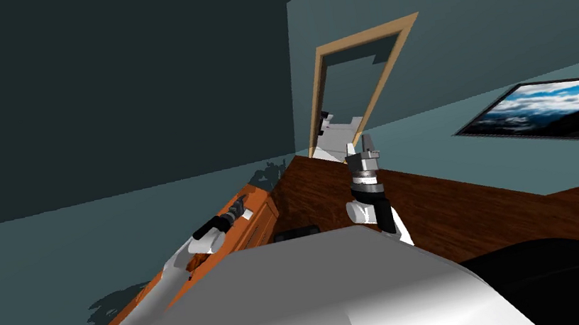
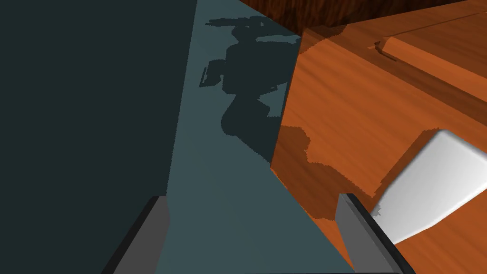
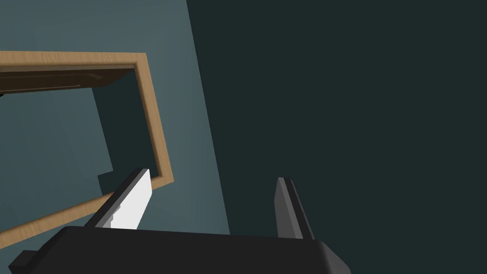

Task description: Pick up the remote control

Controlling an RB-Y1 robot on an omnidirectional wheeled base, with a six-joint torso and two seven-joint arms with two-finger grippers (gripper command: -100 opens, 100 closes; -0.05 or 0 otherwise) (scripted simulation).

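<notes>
Left end effector (image 2: 252,197): fingers apart, nothing between them, over the wall-side edge of the orange wood desk (image 2: 361,119). Remote control (image 2: 435,185), a white-grey rounded slab, lies on the desk top just beside one finger, outside the gap. Right end effector (image 1: 368,143) points upward ahead of me, fingers apart.

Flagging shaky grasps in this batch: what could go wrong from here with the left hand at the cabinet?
1. The open left gripper straddles the cabinet edge by the wall; the white slab, possibly the remote, lies outside its fingers, so closing likely grabs nothing.
2. Swinging sideways, a finger may knock the slab away.
</notes>
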